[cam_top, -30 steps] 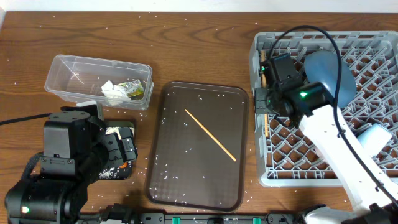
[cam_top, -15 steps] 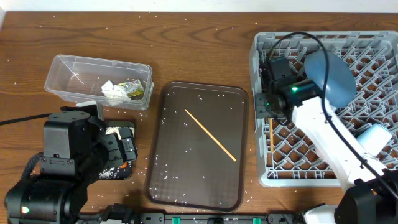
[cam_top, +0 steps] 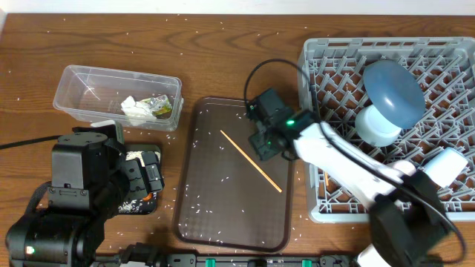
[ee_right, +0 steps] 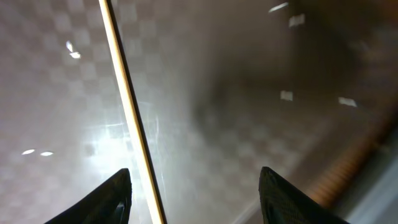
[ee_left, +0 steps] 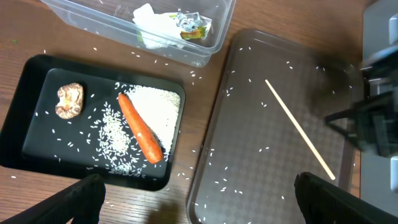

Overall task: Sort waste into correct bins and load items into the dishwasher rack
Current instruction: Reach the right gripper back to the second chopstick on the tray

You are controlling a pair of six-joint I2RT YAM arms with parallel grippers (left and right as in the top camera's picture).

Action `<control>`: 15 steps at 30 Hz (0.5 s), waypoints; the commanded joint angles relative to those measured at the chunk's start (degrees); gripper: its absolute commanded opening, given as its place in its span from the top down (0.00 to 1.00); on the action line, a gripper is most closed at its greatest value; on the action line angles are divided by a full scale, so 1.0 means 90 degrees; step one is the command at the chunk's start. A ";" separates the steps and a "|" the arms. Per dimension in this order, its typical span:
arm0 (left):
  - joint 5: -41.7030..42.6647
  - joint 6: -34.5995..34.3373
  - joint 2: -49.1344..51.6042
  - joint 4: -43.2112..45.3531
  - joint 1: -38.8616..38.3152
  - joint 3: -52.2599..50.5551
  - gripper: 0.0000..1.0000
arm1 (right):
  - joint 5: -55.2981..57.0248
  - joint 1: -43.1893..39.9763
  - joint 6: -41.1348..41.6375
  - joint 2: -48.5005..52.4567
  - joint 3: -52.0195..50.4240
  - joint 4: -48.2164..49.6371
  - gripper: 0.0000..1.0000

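One wooden chopstick point(cam_top: 251, 161) lies diagonally on the dark brown tray point(cam_top: 223, 215). My right gripper point(cam_top: 261, 143) hovers open just above its upper half. In the right wrist view the chopstick point(ee_right: 127, 106) runs between the fingers, close to the left fingertip point(ee_right: 115, 196), and nothing is held. A sliver of another chopstick point(cam_top: 325, 178) shows in the grey dishwasher rack point(cam_top: 312, 74), beside the blue plate point(cam_top: 392, 93), white bowl point(cam_top: 377, 127) and light-blue cup point(cam_top: 445, 167). My left gripper point(ee_left: 199, 205) is wide open and empty above the table, between the black bin point(ee_left: 25, 112) and the tray point(ee_left: 261, 168).
The black bin holds a carrot point(ee_left: 140, 127), a brown lump point(ee_left: 69, 99) and rice point(ee_left: 158, 112). The clear tub point(cam_top: 82, 85) holds a crumpled tissue point(cam_top: 135, 109) and a green-yellow wrapper point(cam_top: 158, 106). Rice grains are scattered over the tray and table. My right arm's cable arches over the rack's left wall.
My right gripper opened, leaving a chopstick in the rack, then swung left from the rack's edge to above the tray's chopstick. The left arm has not moved.
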 commanded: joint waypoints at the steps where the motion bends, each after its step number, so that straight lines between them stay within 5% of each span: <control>1: -0.0056 -0.0012 -0.0005 -0.0015 0.0041 0.0124 0.02 | -0.0049 0.0192 -0.0236 0.0539 0.0010 0.0119 0.43; 13: -0.0056 -0.0012 -0.0005 -0.0015 0.0041 0.0124 0.02 | -0.0070 0.0272 -0.0712 0.1212 0.0010 0.0228 0.72; 15: -0.0056 -0.0012 -0.0005 -0.0015 0.0041 0.0124 0.02 | -0.0061 0.0272 -0.0712 0.1299 0.0010 0.0202 0.92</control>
